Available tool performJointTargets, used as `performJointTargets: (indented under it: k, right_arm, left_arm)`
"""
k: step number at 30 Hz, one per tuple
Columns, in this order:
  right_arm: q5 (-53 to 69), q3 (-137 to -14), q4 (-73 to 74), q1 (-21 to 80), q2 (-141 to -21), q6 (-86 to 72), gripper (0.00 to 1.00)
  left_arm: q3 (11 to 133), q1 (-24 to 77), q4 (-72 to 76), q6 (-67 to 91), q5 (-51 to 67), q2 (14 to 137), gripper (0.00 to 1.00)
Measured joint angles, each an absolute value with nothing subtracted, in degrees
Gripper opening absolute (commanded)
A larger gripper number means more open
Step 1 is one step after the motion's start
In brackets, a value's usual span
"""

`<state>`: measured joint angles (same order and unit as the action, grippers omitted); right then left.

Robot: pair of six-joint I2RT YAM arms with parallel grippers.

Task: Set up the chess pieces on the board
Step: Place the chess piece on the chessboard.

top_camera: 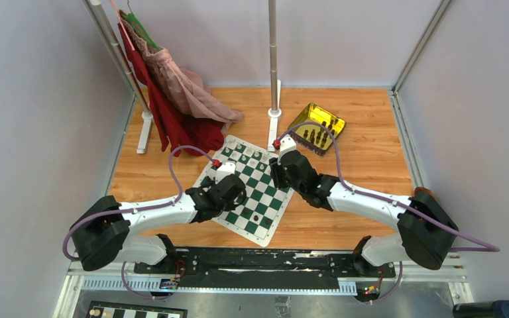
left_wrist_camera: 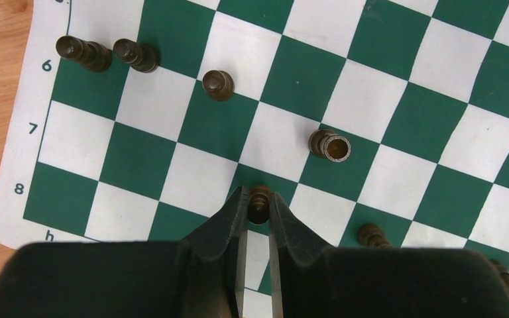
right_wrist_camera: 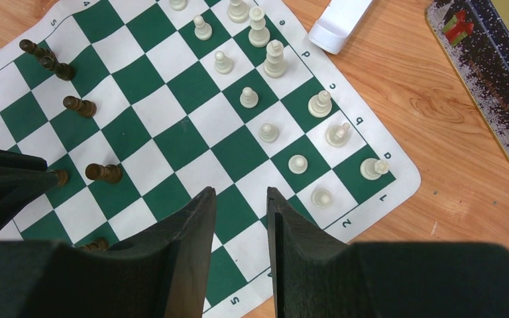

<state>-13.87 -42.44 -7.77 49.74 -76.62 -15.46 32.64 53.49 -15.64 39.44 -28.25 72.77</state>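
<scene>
**Chess pieces, cream** (right_wrist_camera: 249, 97): upright in two rows along the far edge of the board (left_wrist_camera: 364, 99). This side looks complete or nearly so.

**Chess pieces, dark** (left_wrist_camera: 218, 85): only a handful on the board, scattered near the edge numbered 6 to 8. All are upright, one with its hollow top showing. This side looks less than half done.

**Piece in hand** (left_wrist_camera: 260, 197): dark, pinched between the fingers of the left claw (left_wrist_camera: 258, 207), low over the row marked 7.

**Right claw** (right_wrist_camera: 241, 199): spread and empty, hovering above the board's middle squares.

**Yellow tray** (top_camera: 303, 119): beyond the board on the wooden worktop (top_camera: 358, 159), holding more dark pieces (top_camera: 317, 137) yet to be fetched.

**Outstanding, by estimate:** seat the held piece, empty the tray.
</scene>
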Motion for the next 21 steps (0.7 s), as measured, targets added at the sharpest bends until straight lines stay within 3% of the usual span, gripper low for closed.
performJointTargets:
  k: [6, 21]
  right_arm:
    - [-13.52, -42.44, -7.77, 49.74, -76.62, -15.46, 0.38]
    - [-13.45, -42.44, -7.79, 49.74, -76.66, -15.46, 0.38]
  left_arm:
    - [32.64, 53.49, -15.53, 39.46, -28.32, 73.84, 0.07]
    - [32.93, 53.49, -15.97, 40.1, -28.64, 74.37, 0.42]
